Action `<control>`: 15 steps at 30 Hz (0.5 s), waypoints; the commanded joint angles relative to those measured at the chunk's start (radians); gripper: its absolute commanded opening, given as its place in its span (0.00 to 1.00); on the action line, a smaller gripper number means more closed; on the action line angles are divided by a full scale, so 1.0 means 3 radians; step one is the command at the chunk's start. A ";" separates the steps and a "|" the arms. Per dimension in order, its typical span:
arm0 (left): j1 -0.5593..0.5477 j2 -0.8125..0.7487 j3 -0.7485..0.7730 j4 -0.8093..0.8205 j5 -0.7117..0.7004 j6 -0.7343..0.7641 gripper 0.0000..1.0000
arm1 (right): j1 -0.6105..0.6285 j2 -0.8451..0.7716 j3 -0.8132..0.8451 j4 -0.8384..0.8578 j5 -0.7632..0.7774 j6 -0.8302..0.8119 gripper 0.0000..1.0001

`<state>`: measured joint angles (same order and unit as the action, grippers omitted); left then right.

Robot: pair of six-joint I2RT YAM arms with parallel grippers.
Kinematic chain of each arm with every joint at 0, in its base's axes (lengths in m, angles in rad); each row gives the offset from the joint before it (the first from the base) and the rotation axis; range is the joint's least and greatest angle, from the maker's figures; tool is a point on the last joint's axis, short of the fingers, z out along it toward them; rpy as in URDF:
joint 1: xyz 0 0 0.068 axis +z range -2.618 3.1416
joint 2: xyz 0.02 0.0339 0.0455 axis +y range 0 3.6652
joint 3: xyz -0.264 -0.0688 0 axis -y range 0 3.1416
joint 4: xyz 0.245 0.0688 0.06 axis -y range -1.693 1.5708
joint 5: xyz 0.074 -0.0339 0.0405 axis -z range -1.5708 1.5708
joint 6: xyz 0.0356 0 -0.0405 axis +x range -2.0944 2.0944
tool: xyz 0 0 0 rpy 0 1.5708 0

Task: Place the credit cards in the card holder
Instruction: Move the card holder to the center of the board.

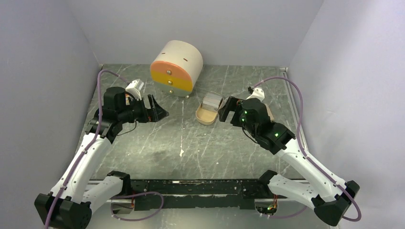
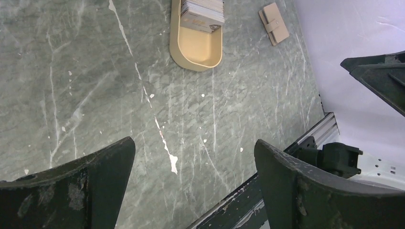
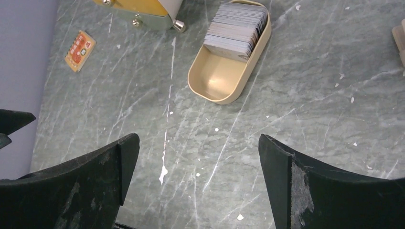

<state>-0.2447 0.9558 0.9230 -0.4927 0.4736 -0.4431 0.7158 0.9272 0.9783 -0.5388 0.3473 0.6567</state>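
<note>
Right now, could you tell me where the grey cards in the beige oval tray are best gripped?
Probably the top edges of the front few grey plastic cards, coming down from above. They stand on edge, packed into one end of the beige oval tray, so only their tops are free, and the tray's empty half leaves room for a finger of the right end effector.

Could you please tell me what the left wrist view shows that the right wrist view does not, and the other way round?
Only the left wrist view shows the whole card holder, closed and lying apart from the tray. Only the right wrist view shows an orange card lying flat on the table, and the bottom of the drawer box. Both show the tray with its stack of cards.
</note>
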 commanded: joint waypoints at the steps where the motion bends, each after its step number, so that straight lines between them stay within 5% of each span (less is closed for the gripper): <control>1: -0.0028 -0.0052 0.0101 -0.0047 -0.0046 -0.0008 0.99 | 0.0022 0.0003 0.0018 -0.0045 0.0055 0.0044 1.00; 15: -0.0027 -0.0085 0.0088 -0.0119 -0.0512 -0.0052 0.99 | 0.0025 0.0303 0.0265 -0.0121 0.0597 0.0058 1.00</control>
<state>-0.2459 0.9554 0.9230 -0.5087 0.4034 -0.4435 0.7170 0.9943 0.9989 -0.5545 0.4206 0.6659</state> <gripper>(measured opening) 0.991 0.994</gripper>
